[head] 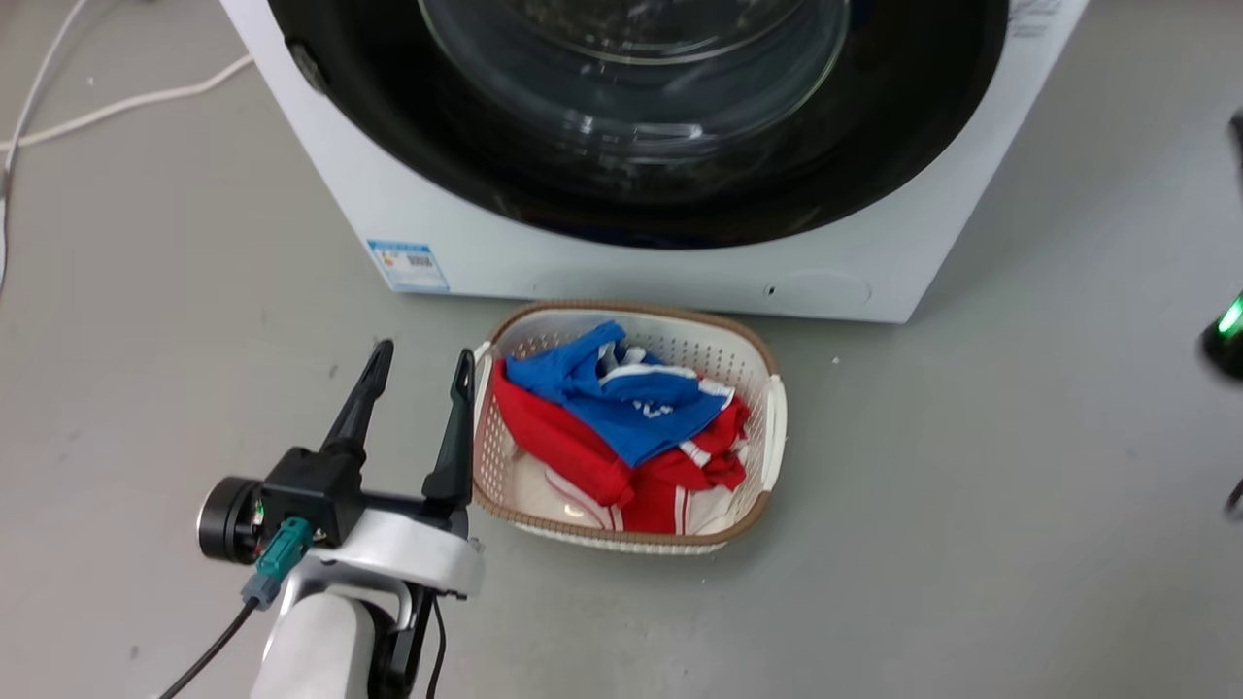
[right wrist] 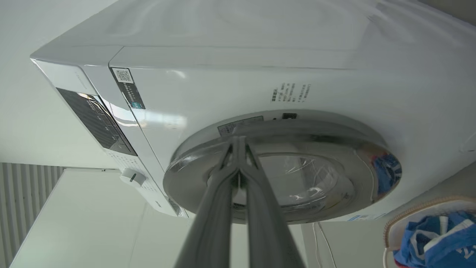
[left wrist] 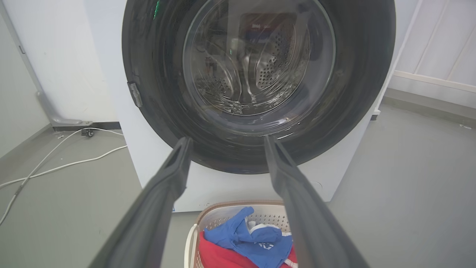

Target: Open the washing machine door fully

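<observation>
The white washing machine (head: pixel 680 272) stands ahead, and its round glossy black washing machine door (head: pixel 923 146) stands slightly open. In the left wrist view the door (left wrist: pixel 353 74) faces me and the steel drum shows through its clear window. My left gripper (head: pixel 425 351) is open and holds nothing. It hovers low over the floor, short of the machine (left wrist: pixel 148 160), and the left wrist view shows the same open gripper (left wrist: pixel 227 139). My right gripper (right wrist: pixel 238 138) is shut, its fingertips together at the door's rim (right wrist: pixel 334 134). Whether they touch the rim I cannot tell.
A white laundry basket (head: pixel 772 427) with red and blue clothes sits on the grey floor just before the machine, right of my left gripper. White cables (head: pixel 117 102) run over the floor at the left. A dark part with a green light (head: pixel 1228 335) shows at the right edge.
</observation>
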Available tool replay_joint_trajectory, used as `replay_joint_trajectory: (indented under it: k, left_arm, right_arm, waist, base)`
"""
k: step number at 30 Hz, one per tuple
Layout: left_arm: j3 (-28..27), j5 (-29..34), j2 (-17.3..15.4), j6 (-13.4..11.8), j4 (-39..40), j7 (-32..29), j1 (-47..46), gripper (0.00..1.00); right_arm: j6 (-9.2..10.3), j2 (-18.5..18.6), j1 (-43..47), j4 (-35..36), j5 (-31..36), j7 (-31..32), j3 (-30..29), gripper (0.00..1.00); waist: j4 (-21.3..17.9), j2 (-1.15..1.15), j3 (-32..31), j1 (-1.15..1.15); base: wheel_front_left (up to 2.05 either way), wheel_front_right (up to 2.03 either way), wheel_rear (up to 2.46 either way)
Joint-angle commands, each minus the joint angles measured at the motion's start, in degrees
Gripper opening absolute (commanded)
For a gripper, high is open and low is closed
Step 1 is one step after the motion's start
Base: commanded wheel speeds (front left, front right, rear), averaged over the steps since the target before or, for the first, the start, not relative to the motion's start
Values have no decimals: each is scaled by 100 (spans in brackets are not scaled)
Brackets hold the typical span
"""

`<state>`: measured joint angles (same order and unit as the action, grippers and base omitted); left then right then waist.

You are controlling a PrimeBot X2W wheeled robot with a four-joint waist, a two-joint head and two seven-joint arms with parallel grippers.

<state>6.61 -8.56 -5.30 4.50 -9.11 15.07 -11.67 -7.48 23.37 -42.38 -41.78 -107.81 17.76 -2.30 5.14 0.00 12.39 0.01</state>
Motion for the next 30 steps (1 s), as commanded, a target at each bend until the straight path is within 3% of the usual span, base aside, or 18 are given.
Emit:
replay_joint_trajectory:
  k: [1, 6, 11, 21, 30]
  left_arm:
    - [-2, 36, 12, 17, 29, 13, -101, 100]
    - [-38, -42, 66, 59, 44, 13, -267, 100]
    - [-58, -5, 90, 98, 100, 13, -369, 100]
    - [-78, -25, 157, 152, 298, 12, -653, 100]
    - [-47, 25, 207, 190, 432, 12, -848, 100]
  right_arm:
    - [-3, 100, -237, -74, 36, 77, 95, 0]
    - [-3, 520, -1413, -582, 251, 496, 851, 0]
    - [-3, 639, -2586, -1216, 650, 921, 1654, 0]
    - [-3, 202, -4554, -2623, 1426, 1507, 2717, 0]
    - [-3, -86, -5201, -3108, 1753, 1652, 3039, 0]
  waist:
    - [96, 0, 173, -1]
    - [162, 0, 436, -1]
    - [200, 0, 636, -1]
    - [322, 0, 1174, -1]
    - [405, 0, 1466, -1]
  base:
    - [0, 0, 0]
    - [0, 0, 0]
    - [0, 0, 0]
    - [0, 0, 0]
    - [0, 0, 0]
